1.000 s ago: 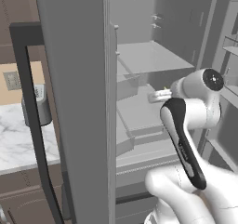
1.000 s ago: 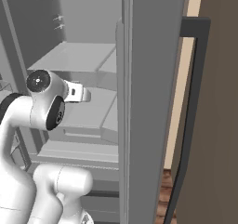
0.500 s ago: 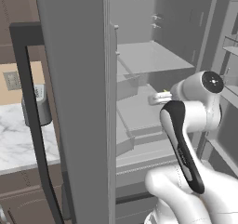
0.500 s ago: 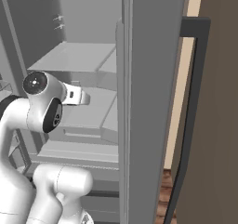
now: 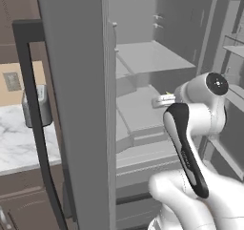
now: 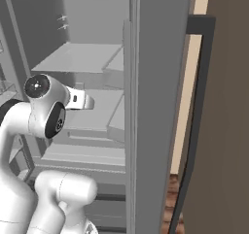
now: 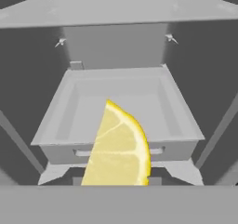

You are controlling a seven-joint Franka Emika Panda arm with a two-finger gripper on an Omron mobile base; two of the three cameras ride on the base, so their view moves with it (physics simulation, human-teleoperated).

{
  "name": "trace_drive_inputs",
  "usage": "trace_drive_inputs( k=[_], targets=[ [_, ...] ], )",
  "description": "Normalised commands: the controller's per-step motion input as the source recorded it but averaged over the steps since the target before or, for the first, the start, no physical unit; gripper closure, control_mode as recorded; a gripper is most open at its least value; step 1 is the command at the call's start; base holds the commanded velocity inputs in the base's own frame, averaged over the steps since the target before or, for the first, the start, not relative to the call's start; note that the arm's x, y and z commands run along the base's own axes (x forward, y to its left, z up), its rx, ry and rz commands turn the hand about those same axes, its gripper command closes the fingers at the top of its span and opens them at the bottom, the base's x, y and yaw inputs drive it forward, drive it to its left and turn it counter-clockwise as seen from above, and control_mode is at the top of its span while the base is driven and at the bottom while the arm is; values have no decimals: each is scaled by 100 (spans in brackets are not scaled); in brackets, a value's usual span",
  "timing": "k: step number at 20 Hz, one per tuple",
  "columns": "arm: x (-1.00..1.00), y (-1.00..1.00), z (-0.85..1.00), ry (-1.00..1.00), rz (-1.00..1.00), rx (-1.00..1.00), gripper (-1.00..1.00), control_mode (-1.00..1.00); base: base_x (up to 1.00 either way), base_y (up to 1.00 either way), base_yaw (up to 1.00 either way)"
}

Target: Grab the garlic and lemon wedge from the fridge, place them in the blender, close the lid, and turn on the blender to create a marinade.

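The fridge [image 5: 76, 81] stands open, with pale grey shelves and drawers inside. My gripper [image 5: 159, 100] reaches into it at mid-shelf height, also seen from the other side [image 6: 90, 102]. The lemon wedge [image 7: 120, 146], bright yellow and standing on its edge, rises right in front of the hand camera where the jaws lie. A speck of its yellow [image 5: 167, 94] shows at the hand. The fingertips themselves are hidden, so I cannot tell whether they touch the wedge. Behind it lies a shallow grey drawer [image 7: 69, 111]. The garlic, the blender and the lid are out of view.
The left fridge door carries a long black bar handle [image 5: 33, 109]; behind it are a marble counter [image 5: 16, 143] and a grey toaster [image 5: 42, 107]. The right door and its black handle [image 6: 197, 111] stand close by. Door shelves [image 5: 233, 47] flank the arm.
The arm and hand have barely shifted inside the fridge. The whole fridge has shifted slightly in view, as my base has begun to move.
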Motion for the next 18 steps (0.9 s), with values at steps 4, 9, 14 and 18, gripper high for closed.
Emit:
trace_drive_inputs(
  k=[4,9,14,18],
  targets=[
    [0,0,0,0,0,0,100,100,-94,0,0],
    [0,0,0,0,0,0,100,100,-94,6,0],
    [0,0,0,0,0,0,100,100,-53,47,13],
    [0,0,0,0,0,0,100,100,-11,63,35]
  ],
)
